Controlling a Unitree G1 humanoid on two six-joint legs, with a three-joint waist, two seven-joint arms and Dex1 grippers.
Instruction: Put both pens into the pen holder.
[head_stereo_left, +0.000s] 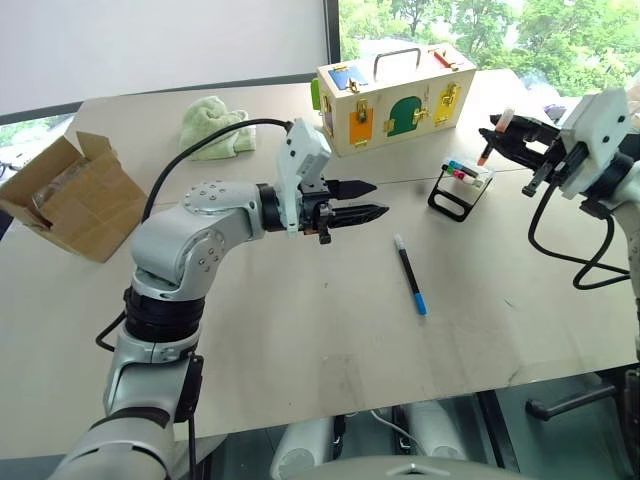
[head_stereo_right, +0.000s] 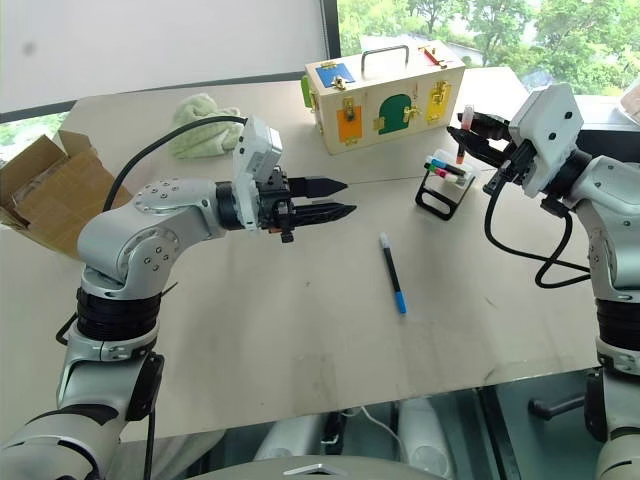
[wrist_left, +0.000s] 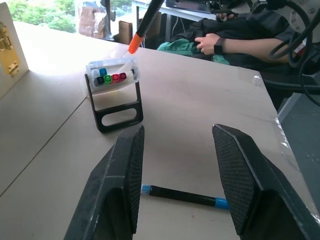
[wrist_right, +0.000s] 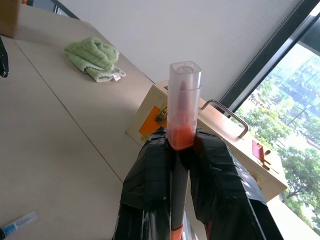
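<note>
The pen with orange ends (head_stereo_left: 495, 135) stands nearly upright in my right gripper (head_stereo_left: 512, 135), which is shut on it. Its lower orange tip (wrist_left: 134, 45) hangs just above the pen holder (head_stereo_left: 460, 185), a clear tray on a black wire stand with coloured marker tips in it. Its clear cap (wrist_right: 184, 100) rises past my right fingers (wrist_right: 150, 170). The pen with blue ends (head_stereo_left: 410, 275) lies flat on the table, nearer than the holder. My left gripper (head_stereo_left: 378, 198) hovers open and empty to the left of that pen, pointing right.
A wooden latch box (head_stereo_left: 395, 95) stands behind the holder. A green cloth (head_stereo_left: 213, 125) lies at the back left, and an open cardboard box (head_stereo_left: 70, 195) sits at the left table edge. A seated person (wrist_left: 225, 45) is beyond the table's right side.
</note>
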